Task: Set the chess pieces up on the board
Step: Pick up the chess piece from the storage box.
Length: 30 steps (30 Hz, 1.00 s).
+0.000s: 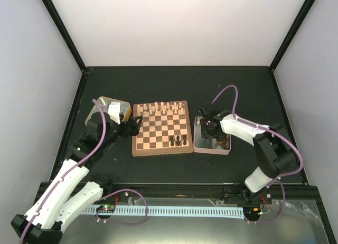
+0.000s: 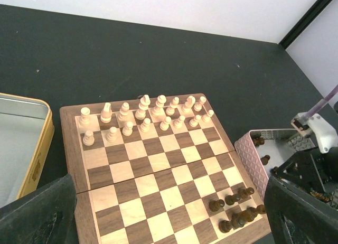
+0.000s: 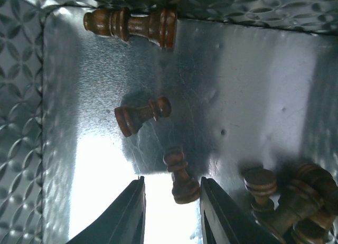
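Right gripper (image 3: 172,202) is down in the silver tin (image 3: 264,96), jaws part-spread and pinching nothing. A dark pawn (image 3: 179,178) lies on its side between the tips, base almost against one finger, with a gap at the other. Risk: closing off-centre on a round, lying piece could roll it out or lift it crooked for the board (image 1: 158,141), and the heap of dark pieces (image 3: 290,202) just outside that finger could snag. Left gripper (image 1: 134,123) is spread wide and empty.

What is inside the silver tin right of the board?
Loose dark pieces lie on the tin floor: one tall piece, two pawns, a heap in a corner. The right hand straddles one pawn. Anything beneath the heap is hidden.
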### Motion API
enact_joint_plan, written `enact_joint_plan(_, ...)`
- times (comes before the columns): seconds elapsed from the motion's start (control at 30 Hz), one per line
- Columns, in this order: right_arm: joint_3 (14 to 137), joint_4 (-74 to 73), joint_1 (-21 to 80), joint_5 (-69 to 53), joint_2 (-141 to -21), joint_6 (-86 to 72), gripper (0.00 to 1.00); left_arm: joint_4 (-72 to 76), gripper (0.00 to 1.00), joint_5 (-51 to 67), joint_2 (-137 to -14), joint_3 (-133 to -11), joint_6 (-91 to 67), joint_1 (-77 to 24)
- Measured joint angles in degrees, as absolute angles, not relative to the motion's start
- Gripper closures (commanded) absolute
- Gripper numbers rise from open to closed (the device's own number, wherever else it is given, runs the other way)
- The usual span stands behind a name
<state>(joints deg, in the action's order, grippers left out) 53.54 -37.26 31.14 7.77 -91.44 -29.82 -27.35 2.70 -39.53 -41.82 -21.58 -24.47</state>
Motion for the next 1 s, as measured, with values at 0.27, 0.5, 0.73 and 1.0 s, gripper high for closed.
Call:
enact_joint_plan(0.27,53.2,-35.0,30.8,7.1,-94.9,-28.3,0.75,-27.4,0.01,2.7,-39.5,-41.8,-21.6,-24.5)
enact_joint_plan(0.5,52.6,-34.7,30.7,7.3,-94.9,-28.4,0.76,-27.4,0.01,2.7,-39.5,-41.8,-21.6,-24.5)
enact_joint_plan(0.73,52.5,-34.7,30.7,7.3,-95.0,-28.9,0.88,-27.4,0.01,2.7,-39.5,-41.8,-21.6,-24.5)
enact_joint_plan(1.0,51.7,-34.0,30.7,6.8,-92.4,-28.3,0.91,-27.4,0.01,3.8,-39.5,-41.8,-21.6,-24.4)
